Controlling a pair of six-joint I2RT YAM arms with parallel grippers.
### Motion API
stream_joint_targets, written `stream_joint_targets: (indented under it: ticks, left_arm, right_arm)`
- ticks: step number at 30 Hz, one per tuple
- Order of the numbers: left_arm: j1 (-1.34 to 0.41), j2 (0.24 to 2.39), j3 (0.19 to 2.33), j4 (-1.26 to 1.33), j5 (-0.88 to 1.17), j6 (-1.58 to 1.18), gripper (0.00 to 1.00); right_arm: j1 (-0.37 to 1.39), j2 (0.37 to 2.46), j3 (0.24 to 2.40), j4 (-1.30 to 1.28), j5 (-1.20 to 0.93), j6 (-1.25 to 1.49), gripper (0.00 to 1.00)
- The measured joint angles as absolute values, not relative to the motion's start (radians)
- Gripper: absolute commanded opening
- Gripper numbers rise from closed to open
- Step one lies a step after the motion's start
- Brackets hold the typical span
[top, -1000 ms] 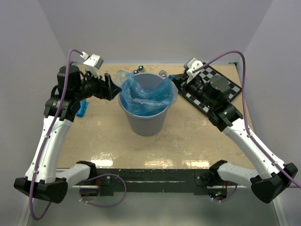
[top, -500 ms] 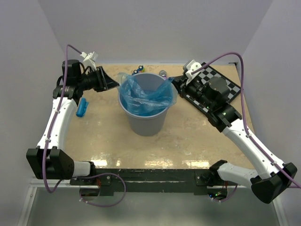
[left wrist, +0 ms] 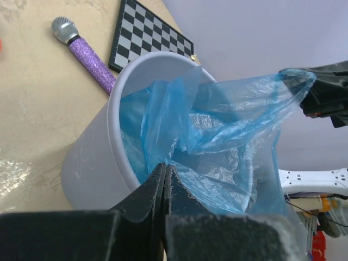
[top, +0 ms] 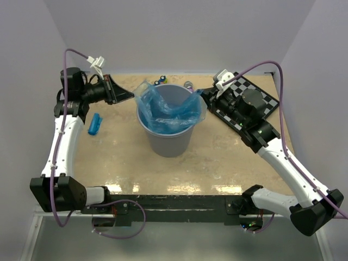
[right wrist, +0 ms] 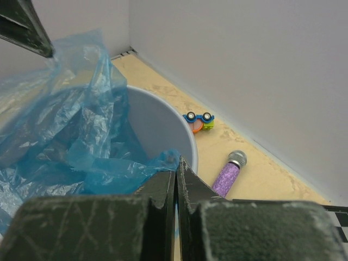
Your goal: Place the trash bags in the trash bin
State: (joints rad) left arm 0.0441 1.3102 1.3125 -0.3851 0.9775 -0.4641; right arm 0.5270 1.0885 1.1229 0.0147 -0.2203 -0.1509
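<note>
The grey trash bin [top: 169,140] stands mid-table, with a blue trash bag [top: 168,111] spread inside it and over its rim. My left gripper [top: 132,97] is at the bag's left edge, jaws pressed together on the film, which rises in a peak there. In the left wrist view the shut tips [left wrist: 164,167] meet the blue film [left wrist: 217,141] above the bin [left wrist: 87,163]. My right gripper [top: 201,91] is shut on the bag's right corner, bunched at its tips [right wrist: 176,160]. A second trash bag, a small blue roll [top: 95,124], lies on the table to the left.
A purple glittery microphone [top: 188,85] and a small toy car [top: 160,81] lie behind the bin by the back wall. A checkerboard [top: 248,85] sits at the back right under the right arm. Walls close in the table on three sides.
My left gripper went from open to shut at the bag's left edge while the left wrist turned. The bag's left edge now stands up in a peak. The right arm held still.
</note>
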Motion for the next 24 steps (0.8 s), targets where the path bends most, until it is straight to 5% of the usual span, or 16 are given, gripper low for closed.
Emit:
stream_joint_targets:
  ticks: [9, 17, 24]
  left_arm:
    - [0.206, 1.254, 1.323, -0.639, 1.283, -0.276, 0.00]
    - [0.209, 1.243, 1.324, -1.094, 1.257, 0.186, 0.00]
    - [0.210, 1.194, 1.242, -1.178, 1.207, 0.332, 0.00]
  right_arm:
    - [0.502, 1.040, 1.123, -0.031, -0.200, -0.150, 0.00]
    - [0.502, 0.997, 1.095, -0.110, -0.223, -0.151, 0.00]
    - [0.502, 0.930, 1.025, -0.178, -0.252, -0.175, 0.00]
